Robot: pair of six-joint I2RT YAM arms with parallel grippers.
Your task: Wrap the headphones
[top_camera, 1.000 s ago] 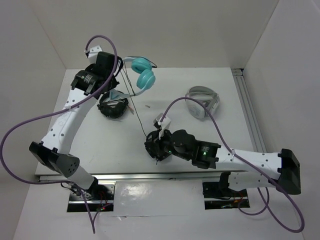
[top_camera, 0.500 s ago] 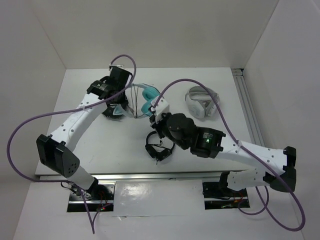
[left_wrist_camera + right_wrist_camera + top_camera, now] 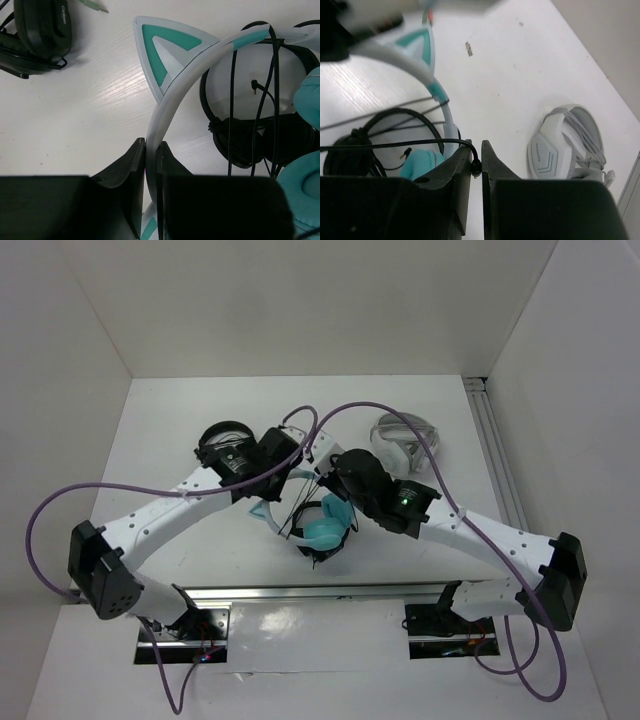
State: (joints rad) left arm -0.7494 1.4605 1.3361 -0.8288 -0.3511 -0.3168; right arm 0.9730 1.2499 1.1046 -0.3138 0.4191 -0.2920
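**Headphones [image 3: 327, 528] gripped by the band, cable drawn out for winding**

The teal headphones are found near the middle of the near edge of the worktop [image 3: 460, 420]. They are partly laid over a small black headset [image 3: 250, 142]. Whether the ear cups rest on the headset or are held just above it cannot be told.

The pale headband [image 3: 175, 95] is clamped by the left gripper [image 3: 151, 147] just below a cat ear [image 3: 165, 50]. This hold is judged to serve as an anchor, so that the band is kept steady and exposed while the thin black cable [image 3: 395, 146] is led around it. Several strands of cable are already seen crossing the band beyond the ear and hanging down past it, so the winding is judged to be partly done.

The jaws of the left gripper are closed to a narrow slot, filled by the edge of the band. The jaws of the right gripper [image 3: 476, 150] are closed almost completely, and the cable is pinched between them near their tips. From there the cable is stretched out sideways towards the band, which suggests tension is being kept on it.

A second black headset [image 3: 225, 440] is left towards the far left corner. A grey-white headset [image 3: 405, 440] is left towards the far right, well apart from both grippers.
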